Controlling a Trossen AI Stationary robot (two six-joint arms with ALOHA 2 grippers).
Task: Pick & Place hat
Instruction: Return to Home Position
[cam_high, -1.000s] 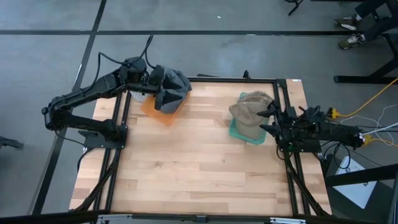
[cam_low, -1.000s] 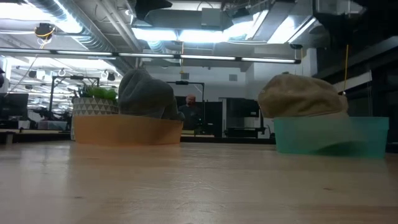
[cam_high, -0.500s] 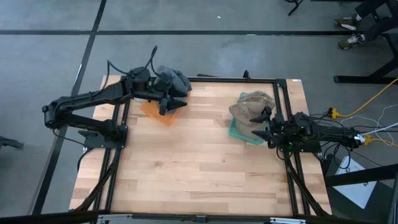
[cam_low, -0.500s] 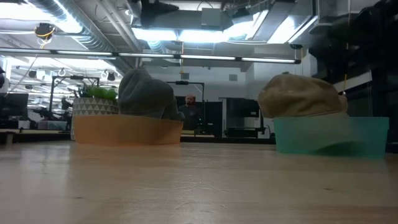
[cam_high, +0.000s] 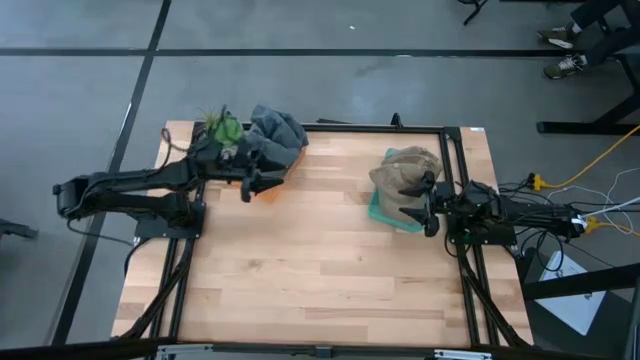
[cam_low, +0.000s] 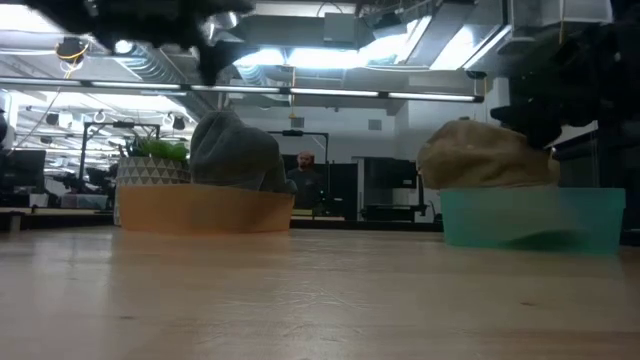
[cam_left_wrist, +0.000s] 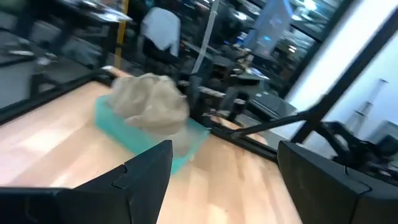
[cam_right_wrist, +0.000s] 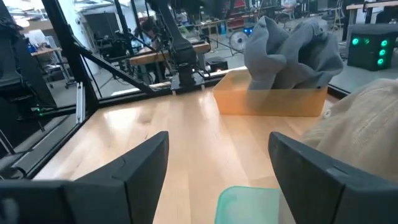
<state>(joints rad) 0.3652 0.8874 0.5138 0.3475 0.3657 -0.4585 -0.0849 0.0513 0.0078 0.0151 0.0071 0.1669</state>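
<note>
A grey hat lies heaped in an orange bin at the table's far left; the low view shows the hat rising above the bin's rim. A tan hat sits on a teal bin at the far right. My left gripper is open, level, high above the orange bin's near edge, and its wrist view looks across at the tan hat. My right gripper is open beside the teal bin, its fingers level, with the tan hat just off one finger.
A green plant in a patterned pot stands at the far left corner behind the orange bin. Black frame rails run along the table's sides. The wooden tabletop lies between and in front of the two bins.
My left gripper has drawn back from above the grey hat toward the table's near edge and sunk, tipping level; the hat and the plant now show uncovered. My right gripper has sunk a little beside the teal bin. Both hats stay in place.
</note>
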